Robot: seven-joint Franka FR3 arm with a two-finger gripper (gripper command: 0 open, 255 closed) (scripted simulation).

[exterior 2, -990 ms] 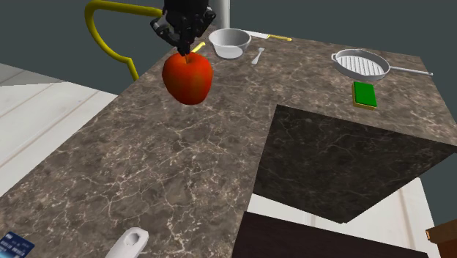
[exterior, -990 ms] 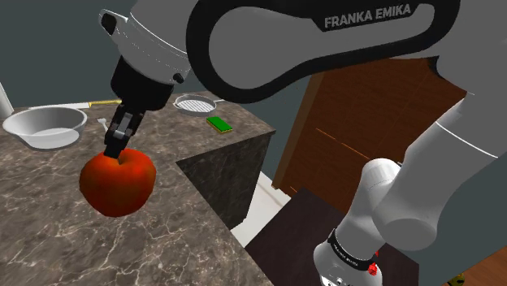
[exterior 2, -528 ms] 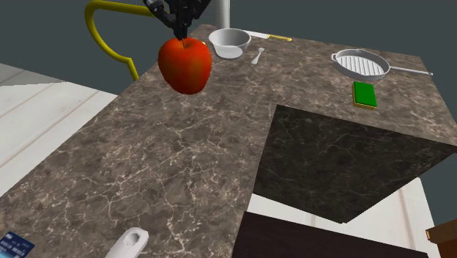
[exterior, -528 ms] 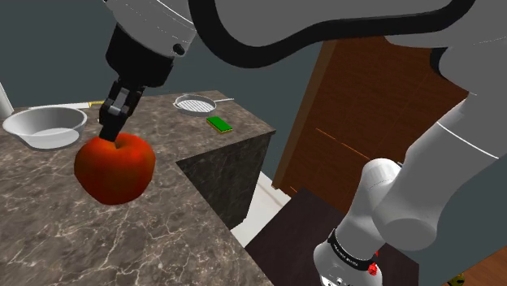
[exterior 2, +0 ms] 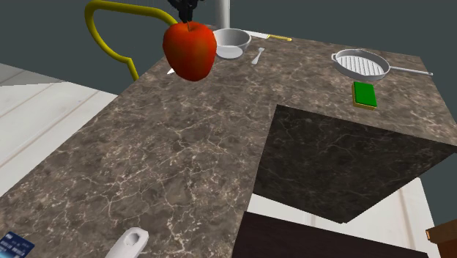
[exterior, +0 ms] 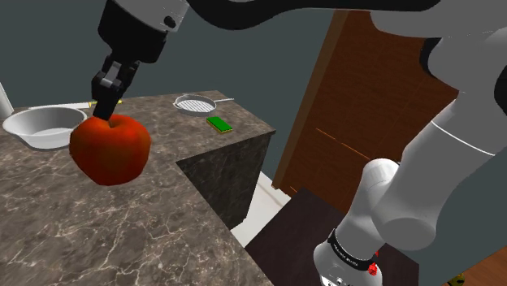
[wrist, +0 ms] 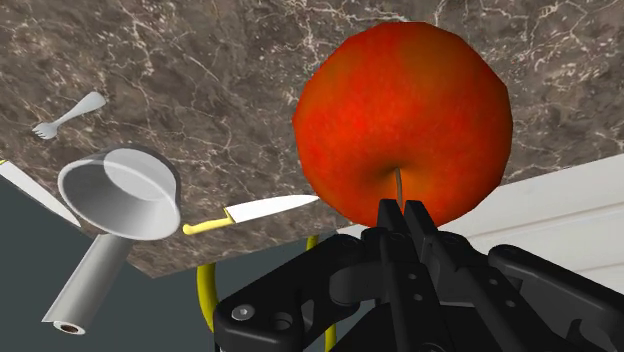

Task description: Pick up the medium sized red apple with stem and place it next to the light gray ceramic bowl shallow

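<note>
1. Gripper (wrist: 402, 208): fingers pinched tight on the fruit's stem end.
2. Red apple (wrist: 400, 110): hanging clear above the marbled counter (exterior: 122, 236); the carry step appears in hand.
3. Grey bowl (exterior: 45, 126): just beyond. Next move: lower the fruit beside it, not inside.

No legible text, numbers or logos on anything in my views except "FRANKA EMIKA" on my arm. The small blue item (exterior 2: 15, 242) at the marble countertop's (exterior 2: 183, 168) near corner may be printed, but it's too small to read.
</note>
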